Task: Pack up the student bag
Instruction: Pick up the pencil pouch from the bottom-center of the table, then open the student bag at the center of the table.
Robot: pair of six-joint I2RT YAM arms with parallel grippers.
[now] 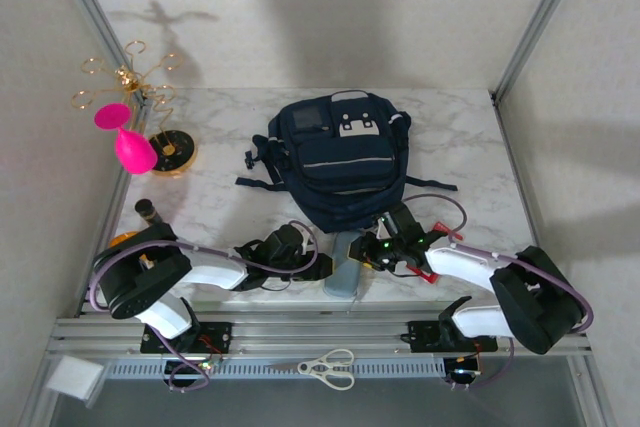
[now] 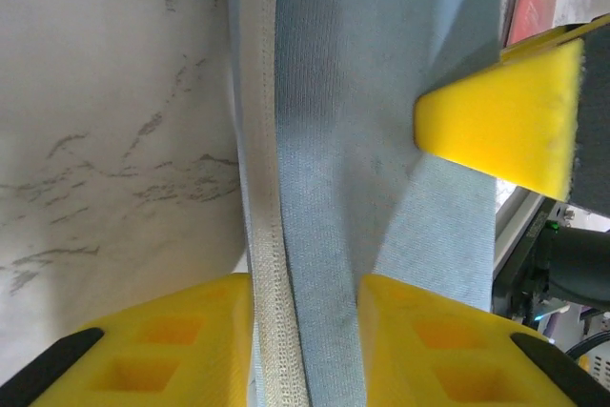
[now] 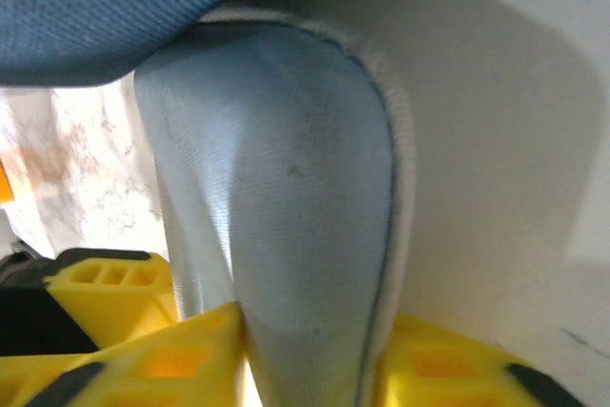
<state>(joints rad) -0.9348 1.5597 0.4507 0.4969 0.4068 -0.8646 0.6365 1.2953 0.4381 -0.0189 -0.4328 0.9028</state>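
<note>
Both grippers are clamped on the case [image 1: 342,277]: left gripper [image 2: 305,297] on its zip seam, right gripper [image 3: 310,335] on an end. We see the bag [image 1: 340,162] just beyond, centre of the table [image 1: 220,197], long axis near-to-far, patched end toward the back wall [image 1: 300,17].

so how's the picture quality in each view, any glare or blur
Top external: evenly lit and sharp, soft shadow on the wall above the student bag. Left wrist: pencil case weave crisp. Right wrist: right half washed out, yellow fingers soft.
</note>
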